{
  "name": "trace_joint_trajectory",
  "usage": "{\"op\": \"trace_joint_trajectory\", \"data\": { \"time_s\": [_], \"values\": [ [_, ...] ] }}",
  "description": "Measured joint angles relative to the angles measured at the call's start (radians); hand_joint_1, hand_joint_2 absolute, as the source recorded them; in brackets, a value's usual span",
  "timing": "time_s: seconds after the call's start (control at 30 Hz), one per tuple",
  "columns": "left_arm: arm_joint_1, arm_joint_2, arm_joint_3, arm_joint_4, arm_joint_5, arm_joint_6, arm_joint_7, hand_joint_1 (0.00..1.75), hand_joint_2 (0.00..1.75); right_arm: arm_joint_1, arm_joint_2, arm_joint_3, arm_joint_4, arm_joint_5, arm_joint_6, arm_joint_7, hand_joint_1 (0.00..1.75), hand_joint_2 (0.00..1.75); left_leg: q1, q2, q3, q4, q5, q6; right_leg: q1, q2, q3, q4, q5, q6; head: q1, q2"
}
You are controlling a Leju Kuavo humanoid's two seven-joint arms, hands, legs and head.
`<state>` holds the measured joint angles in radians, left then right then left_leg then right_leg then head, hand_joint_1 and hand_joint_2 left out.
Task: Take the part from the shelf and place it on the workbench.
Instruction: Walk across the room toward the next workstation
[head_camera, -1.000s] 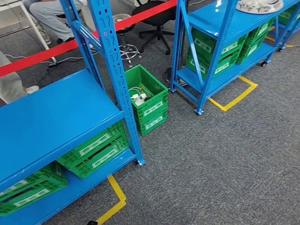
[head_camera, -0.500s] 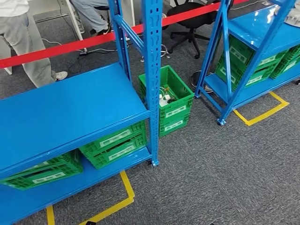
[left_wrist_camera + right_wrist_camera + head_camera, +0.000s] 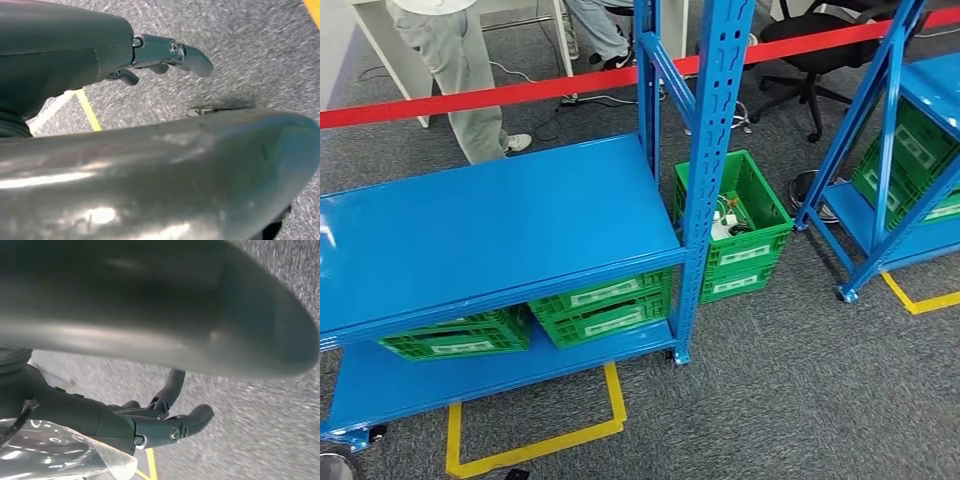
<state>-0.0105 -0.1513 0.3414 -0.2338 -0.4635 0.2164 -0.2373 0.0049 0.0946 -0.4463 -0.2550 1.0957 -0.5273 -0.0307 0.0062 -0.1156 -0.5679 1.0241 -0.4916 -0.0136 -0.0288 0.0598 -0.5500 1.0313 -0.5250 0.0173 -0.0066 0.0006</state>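
Robot should be walking steady, arms hanging quiet, head view giving the blue shelf (image 3: 493,230) and green crates (image 3: 599,305), wrist views adding the left hand (image 3: 162,57) hanging fingers apart with nothing in it and the right hand (image 3: 151,427) hanging empty too, something clear and shiny beside it.

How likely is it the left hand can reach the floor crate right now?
Unlikely: the left hand hangs low over carpet, and the green crate sits beyond the rack's blue upright.
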Motion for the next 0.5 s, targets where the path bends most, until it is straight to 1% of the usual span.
{"op": "trace_joint_trajectory", "data": {
  "time_s": [0.03, 0.07, 0.1, 0.13, 0.17, 0.2, 0.23, 0.27, 0.3, 0.33, 0.37, 0.4, 0.43, 0.47, 0.5],
  "values": [
    [0.0, 0.0, 0.0, 0.0, 0.0, 0.001, 0.0, 0.0, 0.0, 0.0, 0.0, 0.001, 0.0, 0.0, -0.001, 0.0, 0.0, 0.0, -0.001, 0.023, -0.013, 0.027, -0.015, -0.004, 0.0, -0.013, 0.003, -0.002, 0.0, -0.006, -0.004, 0.0],
    [-0.001, 0.001, 0.0, 0.0, 0.0, 0.001, 0.0, 0.0, 0.0, 0.0, 0.0, 0.002, 0.0, 0.001, -0.001, 0.0, 0.0, 0.0, -0.001, 0.054, -0.035, 0.072, -0.038, -0.009, 0.0, -0.027, 0.006, -0.003, -0.002, -0.012, -0.008, 0.0],
    [-0.003, 0.001, 0.0, 0.0, 0.0, 0.002, 0.0, 0.0, 0.0, 0.001, 0.0, 0.002, 0.0, 0.001, -0.002, -0.001, 0.0, 0.0, -0.001, 0.082, -0.068, 0.137, -0.067, -0.013, 0.002, -0.042, 0.009, -0.004, -0.005, -0.017, -0.011, 0.0],
    [-0.005, 0.001, 0.0, 0.0, 0.0, 0.002, 0.0, 0.0, 0.0, 0.002, 0.0, 0.002, 0.0, 0.001, -0.002, -0.001, 0.0, 0.0, 0.001, 0.096, -0.104, 0.205, -0.093, -0.016, 0.005, -0.059, 0.011, -0.004, -0.008, -0.02, -0.012, 0.0],
    [-0.005, 0.001, 0.0, 0.0, 0.0, 0.002, 0.0, 0.0, 0.0, 0.003, 0.0, 0.002, 0.001, 0.001, -0.002, -0.001, 0.0, 0.0, 0.001, 0.104, -0.132, 0.257, -0.106, -0.017, 0.007, -0.076, 0.014, -0.004, -0.011, -0.022, -0.012, 0.0],
    [-0.004, 0.001, 0.0, 0.0, 0.0, 0.002, 0.0, 0.0, 0.0, 0.003, 0.0, 0.002, 0.001, 0.001, -0.002, -0.001, 0.0, 0.0, 0.001, 0.109, -0.146, 0.279, -0.102, -0.015, 0.009, -0.091, 0.017, -0.004, -0.015, -0.024, -0.012, 0.0],
    [-0.002, 0.001, 0.0, 0.0, 0.0, 0.002, 0.0, 0.0, 0.0, 0.002, 0.0, 0.002, 0.002, 0.001, -0.002, -0.002, 0.0, 0.0, 0.0, 0.112, -0.138, 0.258, -0.077, -0.011, 0.01, -0.104, 0.021, -0.004, -0.018, -0.024, -0.013, 0.0],
    [0.0, 0.001, 0.0, 0.0, 0.0, 0.002, 0.0, 0.0, 0.0, 0.001, 0.0, 0.002, 0.002, 0.001, -0.002, -0.002, 0.0, 0.0, -0.003, 0.119, -0.112, 0.203, -0.039, -0.004, 0.012, -0.116, 0.026, -0.004, -0.022, -0.023, -0.013, 0.0],
    [0.001, 0.001, 0.0, 0.0, 0.0, 0.002, 0.0, 0.0, 0.0, 0.0, 0.0, 0.002, 0.002, 0.001, -0.003, -0.003, 0.0, 0.0, -0.009, 0.14, -0.078, 0.134, -0.004, 0.007, 0.014, -0.128, 0.031, -0.005, -0.025, -0.022, -0.013, 0.0],
    [0.0, 0.002, 0.0, 0.0, 0.0, 0.002, 0.0, 0.0, 0.0, -0.001, 0.0, 0.002, 0.002, 0.001, -0.003, -0.003, 0.0, 0.0, -0.016, 0.166, -0.047, 0.07, 0.018, 0.019, 0.017, -0.139, 0.035, -0.006, -0.03, -0.019, -0.012, 0.0],
    [-0.002, 0.002, 0.0, 0.0, 0.0, 0.003, -0.001, 0.0, 0.0, -0.002, 0.0, 0.002, 0.002, 0.001, -0.003, -0.004, 0.0, 0.0, -0.024, 0.187, -0.026, 0.028, 0.027, 0.028, 0.019, -0.151, 0.037, -0.007, -0.034, -0.016, -0.012, 0.0],
    [-0.004, 0.002, 0.0, 0.0, 0.0, 0.003, -0.001, 0.0, 0.0, -0.002, 0.0, 0.002, 0.002, 0.001, -0.004, -0.004, 0.0, 0.0, -0.029, 0.2, -0.017, 0.008, 0.024, 0.034, 0.021, -0.163, 0.039, -0.008, -0.037, -0.011, -0.012, 0.0],
    [-0.005, 0.002, 0.0, 0.0, 0.0, 0.003, -0.001, 0.0, 0.0, -0.003, 0.0, 0.003, 0.002, 0.001, -0.004, -0.005, 0.0, 0.0, -0.032, 0.196, -0.016, 0.003, 0.02, 0.038, 0.023, -0.177, 0.044, -0.011, -0.039, -0.007, -0.013, 0.0],
    [-0.004, 0.002, 0.0, 0.0, 0.0, 0.003, -0.002, 0.0, 0.0, -0.005, 0.0, 0.003, 0.002, 0.001, -0.005, -0.005, 0.0, 0.0, -0.03, 0.183, -0.015, -0.003, 0.022, 0.04, 0.023, -0.188, 0.05, -0.016, -0.04, -0.003, -0.013, 0.0],
    [-0.001, 0.002, 0.0, 0.0, 0.0, 0.004, -0.002, 0.0, 0.0, -0.007, 0.0, 0.004, 0.002, 0.001, -0.006, -0.005, 0.0, 0.0, -0.027, 0.17, -0.011, -0.011, 0.026, 0.043, 0.023, -0.181, 0.055, -0.015, -0.044, 0.001, -0.012, 0.0]
  ]
}}
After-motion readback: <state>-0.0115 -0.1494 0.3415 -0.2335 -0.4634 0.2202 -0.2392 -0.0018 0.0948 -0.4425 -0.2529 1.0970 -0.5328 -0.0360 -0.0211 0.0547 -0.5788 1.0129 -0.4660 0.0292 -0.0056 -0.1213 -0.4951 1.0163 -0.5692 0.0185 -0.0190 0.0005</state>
